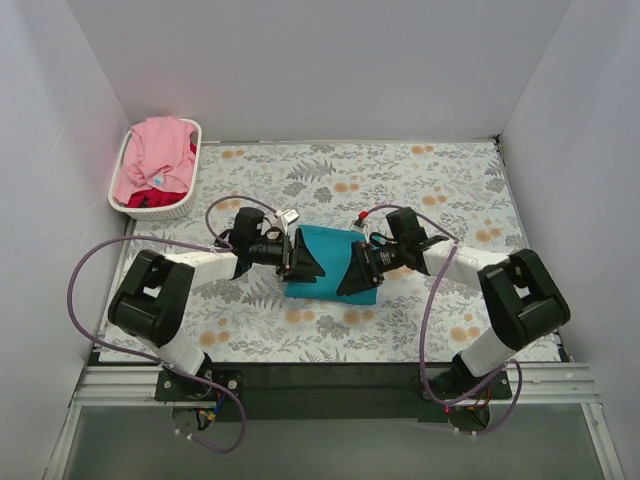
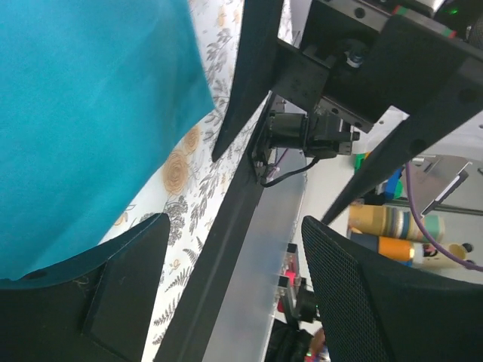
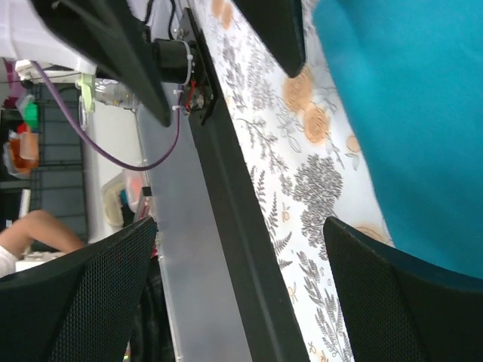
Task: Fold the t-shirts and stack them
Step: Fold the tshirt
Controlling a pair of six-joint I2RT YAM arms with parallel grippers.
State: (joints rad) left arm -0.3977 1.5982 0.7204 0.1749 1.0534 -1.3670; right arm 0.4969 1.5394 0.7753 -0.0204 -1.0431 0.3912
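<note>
- Folded mid-table: teal shirt point(image 1: 328, 262), flanked by left gripper point(image 1: 303, 260) and right gripper point(image 1: 355, 272), both spread wide.
- Left to fold and stack: pink shirt point(image 1: 160, 155), red shirt point(image 1: 150, 198), in far-left basket point(image 1: 190, 206).

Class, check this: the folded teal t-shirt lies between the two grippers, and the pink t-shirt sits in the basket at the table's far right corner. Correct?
No. The top external view shows the basket holding the pink t-shirt at the table's far left corner, not the right. The folded teal t-shirt does lie between the left gripper and right gripper.
</note>
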